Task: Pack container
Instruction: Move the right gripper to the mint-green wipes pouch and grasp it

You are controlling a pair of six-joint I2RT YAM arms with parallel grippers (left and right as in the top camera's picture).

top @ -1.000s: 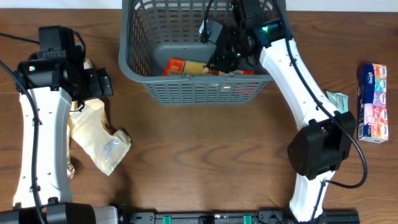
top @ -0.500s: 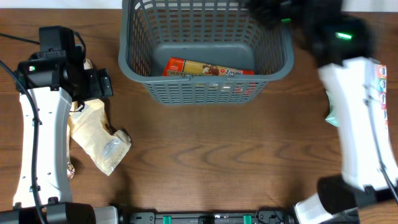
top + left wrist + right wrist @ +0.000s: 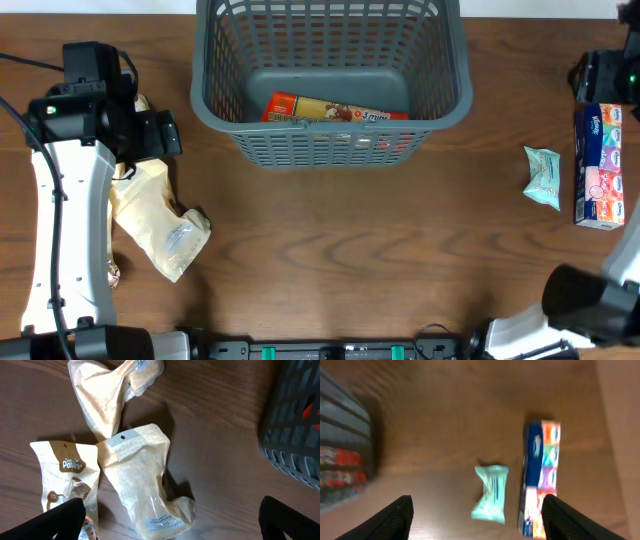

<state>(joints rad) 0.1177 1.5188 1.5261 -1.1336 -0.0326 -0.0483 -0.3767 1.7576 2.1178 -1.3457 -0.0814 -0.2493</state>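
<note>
The container (image 3: 330, 148) is a dark grey lattice basket at the back centre. It holds a red and orange box (image 3: 335, 108). The basket's corner shows in the left wrist view (image 3: 295, 425) and, blurred, in the right wrist view (image 3: 345, 435). My left gripper (image 3: 152, 135) (image 3: 172, 525) is open and empty above beige bags (image 3: 155, 215) (image 3: 145, 480). My right gripper (image 3: 605, 75) (image 3: 485, 520) is open and empty at the far right, above a mint green packet (image 3: 543, 177) (image 3: 491, 493) and a multi-coloured pack (image 3: 598, 165) (image 3: 540, 480).
A second crumpled beige bag (image 3: 110, 390) and a brown-and-white pouch (image 3: 67, 480) lie beside the left arm. The left arm's white link (image 3: 60, 220) runs along the left edge. The table's far right edge (image 3: 620, 435) lies just beyond the multi-coloured pack.
My right arm has swung out of the basket to the far right, its gripper empty. The red and orange box stays in the basket. The left arm has not moved.
</note>
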